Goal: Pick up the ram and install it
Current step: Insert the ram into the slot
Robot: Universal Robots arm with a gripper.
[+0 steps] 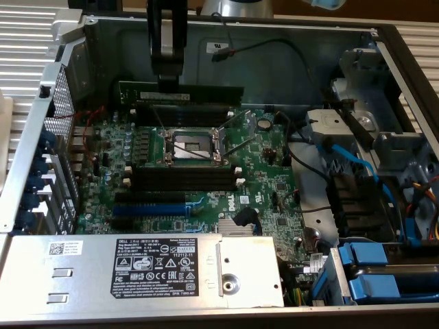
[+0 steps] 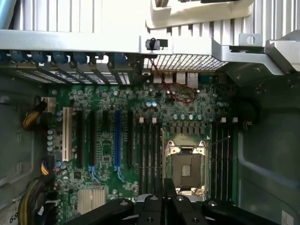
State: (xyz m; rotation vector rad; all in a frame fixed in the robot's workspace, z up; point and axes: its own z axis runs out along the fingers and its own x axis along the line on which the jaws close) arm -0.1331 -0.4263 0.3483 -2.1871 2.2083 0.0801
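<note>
The pincer (image 1: 168, 82) is closed narrow on the ram (image 1: 206, 92), gripping its top edge so the contact edge points down. The ram sits level, parallel to the far slots (image 1: 182, 110) beyond the socket (image 1: 192, 142), seemingly to match a slot's line.

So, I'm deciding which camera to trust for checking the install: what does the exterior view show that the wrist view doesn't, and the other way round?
Exterior view adds: the flat side of the ram, gripped by the gripper just beyond the CPU socket, plus the labelled power supply and the blue drive carriers. Wrist view adds: the white expansion slot and the yellow cable bundle. Both: the socket, the blue slot and the black memory slots.
</note>
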